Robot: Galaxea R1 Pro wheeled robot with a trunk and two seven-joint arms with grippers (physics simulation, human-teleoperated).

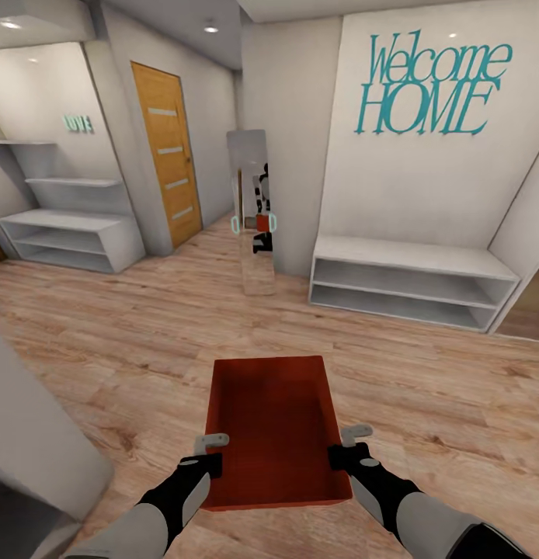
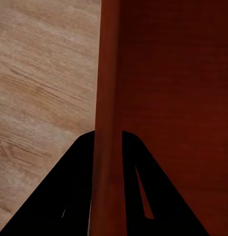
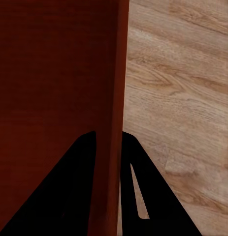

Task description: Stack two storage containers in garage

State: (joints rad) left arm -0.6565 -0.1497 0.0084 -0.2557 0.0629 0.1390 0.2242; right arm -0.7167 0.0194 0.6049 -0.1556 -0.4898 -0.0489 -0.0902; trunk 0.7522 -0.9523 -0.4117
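Both grippers, left gripper (image 1: 212, 442) and right gripper (image 1: 355, 433), pinch the storage container (image 1: 276, 419) walls, held above the wood floor (image 1: 106, 341) (hallway, not garage); a sharp turn could slip it.

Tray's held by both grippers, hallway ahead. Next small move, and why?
Probably keep both grips shut and roll the base on, looking for the way to the garage. The left gripper and right gripper each pinch a side wall of the storage container, held level above light wood planks. That is not concrete, so setting it down here looks premature.
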